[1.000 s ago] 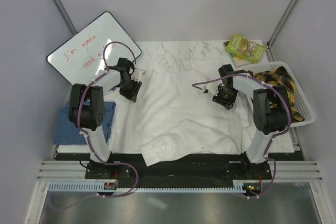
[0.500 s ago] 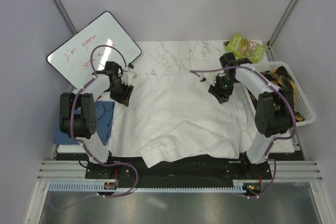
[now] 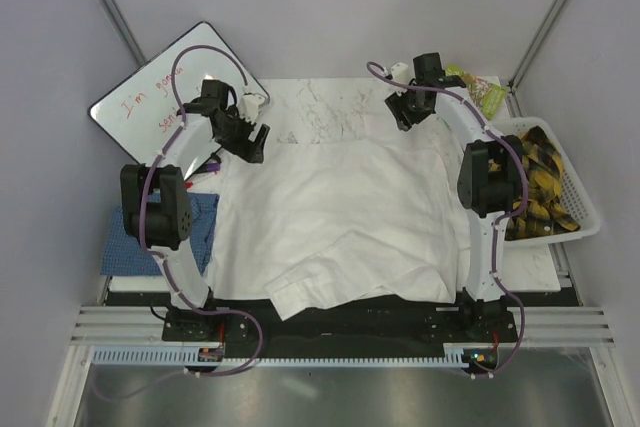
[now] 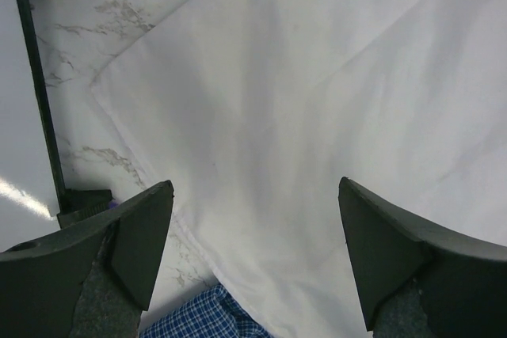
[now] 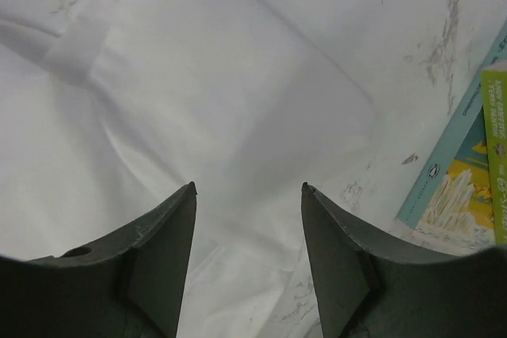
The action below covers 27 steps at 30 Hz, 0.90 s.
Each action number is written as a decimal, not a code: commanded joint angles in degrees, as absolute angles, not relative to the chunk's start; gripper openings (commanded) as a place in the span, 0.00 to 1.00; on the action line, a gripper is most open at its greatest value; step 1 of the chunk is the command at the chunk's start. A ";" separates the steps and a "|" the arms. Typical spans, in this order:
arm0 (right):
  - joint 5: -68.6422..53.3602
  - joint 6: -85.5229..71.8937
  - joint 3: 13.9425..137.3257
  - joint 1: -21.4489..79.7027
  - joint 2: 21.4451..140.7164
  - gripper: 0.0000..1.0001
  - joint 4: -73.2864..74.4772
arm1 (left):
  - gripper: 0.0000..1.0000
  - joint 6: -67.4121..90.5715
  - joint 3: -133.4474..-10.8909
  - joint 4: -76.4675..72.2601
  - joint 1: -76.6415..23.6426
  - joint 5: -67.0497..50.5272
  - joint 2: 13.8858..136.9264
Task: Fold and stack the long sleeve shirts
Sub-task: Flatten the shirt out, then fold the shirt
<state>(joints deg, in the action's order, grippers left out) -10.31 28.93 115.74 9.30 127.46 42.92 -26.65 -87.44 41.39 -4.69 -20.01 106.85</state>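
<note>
Across the tabletop (image 3: 330, 99) the white shirt (image 3: 340, 212) lies spread, unfolded, blue checked shirt (image 3: 122, 237) beside it; left end effector (image 3: 252, 139) and right end effector (image 3: 403, 113) hang wide, empty.

You are looking at a plain white shirt (image 3: 340, 212) on a white worktop (image 3: 330, 107) veined with grey. At the left edge is a blue shirt (image 3: 122, 245) in fine check. At the right edge, a white basket (image 3: 580, 187) holds yellow-and-black patterned cloth (image 3: 535, 162). The whiteboard (image 3: 140, 107) at the far left corner has red writing, and the book (image 3: 485, 95) at the far right corner is green and yellow.
</note>
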 commanded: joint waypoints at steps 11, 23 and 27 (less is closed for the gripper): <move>-1.91 13.45 121.73 6.16 136.58 0.71 29.18 | 0.91 -24.70 -90.79 37.18 -4.48 -21.62 111.97; -2.81 10.72 122.78 5.80 140.10 0.64 28.48 | 0.93 -23.47 -91.84 33.93 -3.78 -19.42 113.03; -3.78 9.94 123.05 5.45 140.89 0.45 28.56 | 0.93 -23.55 -92.28 34.01 -3.78 -18.72 113.47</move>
